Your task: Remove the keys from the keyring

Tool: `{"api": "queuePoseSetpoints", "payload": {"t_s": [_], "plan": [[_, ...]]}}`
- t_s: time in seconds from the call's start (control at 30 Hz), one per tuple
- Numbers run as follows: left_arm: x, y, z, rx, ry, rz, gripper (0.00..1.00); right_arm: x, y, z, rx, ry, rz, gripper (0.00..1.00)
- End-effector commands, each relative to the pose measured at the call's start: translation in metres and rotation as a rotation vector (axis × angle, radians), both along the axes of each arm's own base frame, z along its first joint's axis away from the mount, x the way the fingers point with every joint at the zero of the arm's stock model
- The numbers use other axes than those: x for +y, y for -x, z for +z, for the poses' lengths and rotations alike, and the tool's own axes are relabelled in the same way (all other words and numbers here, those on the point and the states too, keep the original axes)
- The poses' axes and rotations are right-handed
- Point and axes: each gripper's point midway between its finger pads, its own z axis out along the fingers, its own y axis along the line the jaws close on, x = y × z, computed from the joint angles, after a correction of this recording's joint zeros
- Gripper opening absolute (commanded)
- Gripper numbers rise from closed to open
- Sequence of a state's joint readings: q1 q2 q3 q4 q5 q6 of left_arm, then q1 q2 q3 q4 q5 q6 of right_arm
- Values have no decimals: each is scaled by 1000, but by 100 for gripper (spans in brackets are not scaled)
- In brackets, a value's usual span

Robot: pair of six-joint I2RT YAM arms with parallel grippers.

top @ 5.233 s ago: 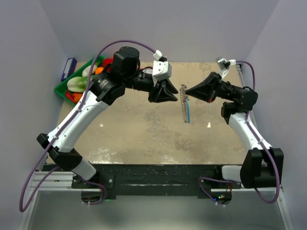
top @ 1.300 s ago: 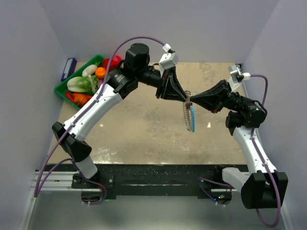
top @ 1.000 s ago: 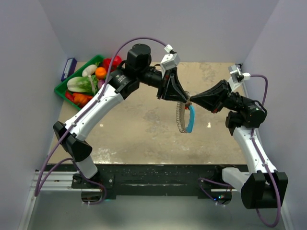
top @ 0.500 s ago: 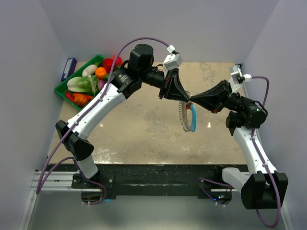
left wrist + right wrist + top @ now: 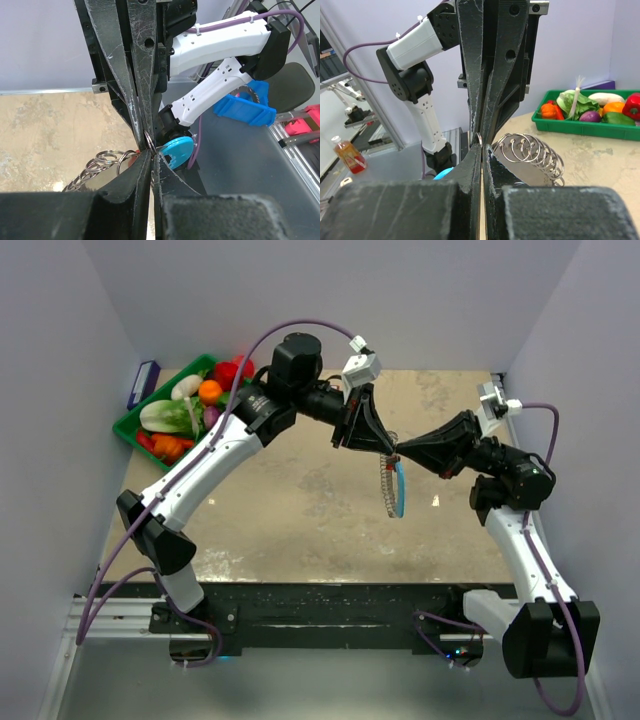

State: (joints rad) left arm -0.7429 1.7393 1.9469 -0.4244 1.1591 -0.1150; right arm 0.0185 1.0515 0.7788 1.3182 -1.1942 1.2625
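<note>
The left gripper (image 5: 387, 450) and right gripper (image 5: 400, 453) are meeting tip to tip, each pinching its nearly closed fingers on the top of the keyring (image 5: 400, 490); the keys (image 5: 383, 483) are dangling above the table (image 5: 300, 510); both arms are reaching inward, wrists about level.

Left arm (image 5: 200, 475) and right arm (image 5: 520, 530) reach inward, closed right fingers (image 5: 425, 450) meeting left fingers (image 5: 372, 432).

- Green tray (image 5: 122, 426) at the table's (image 5: 300, 525) far left corner, packed with vegetables: orange (image 5: 209, 391), red pepper (image 5: 229, 371), pale leafy head (image 5: 165, 417).
- Right wrist view, same tray (image 5: 580, 129): purple aubergine (image 5: 590, 116) at its front wall.
- Dark blue box (image 5: 142, 384) against the left wall, just beside the tray.
- Table top beige, mottled.
- Off the table: small bottle (image 5: 351, 154) of orange liquid; blue plastic part (image 5: 245, 106).
</note>
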Motion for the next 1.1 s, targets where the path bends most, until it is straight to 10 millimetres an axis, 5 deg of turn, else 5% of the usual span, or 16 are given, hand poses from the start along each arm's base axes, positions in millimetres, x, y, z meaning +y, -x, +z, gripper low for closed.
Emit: {"api": "queuePoseSetpoints", "payload": {"t_s": [0.0, 0.17, 0.4, 0.67, 0.83, 1.07], "plan": [[0, 11, 27, -43, 61, -30, 12, -1, 28, 16, -335, -13, -18, 0], [-1, 11, 24, -33, 58, -39, 0, -1, 27, 17, -338, -15, -20, 0], [-1, 12, 20, -24, 53, -35, 0, -1, 28, 14, -355, 1, -17, 0], [4, 13, 11, -3, 36, -14, 0, 1, 24, 10, -365, 66, 0, 29], [11, 11, 7, 10, 29, 6, 0, 1, 22, 7, -347, 77, -1, 22], [13, 6, 0, 21, 17, 28, 0, 1, 20, 8, -419, 202, 30, 39]]}}
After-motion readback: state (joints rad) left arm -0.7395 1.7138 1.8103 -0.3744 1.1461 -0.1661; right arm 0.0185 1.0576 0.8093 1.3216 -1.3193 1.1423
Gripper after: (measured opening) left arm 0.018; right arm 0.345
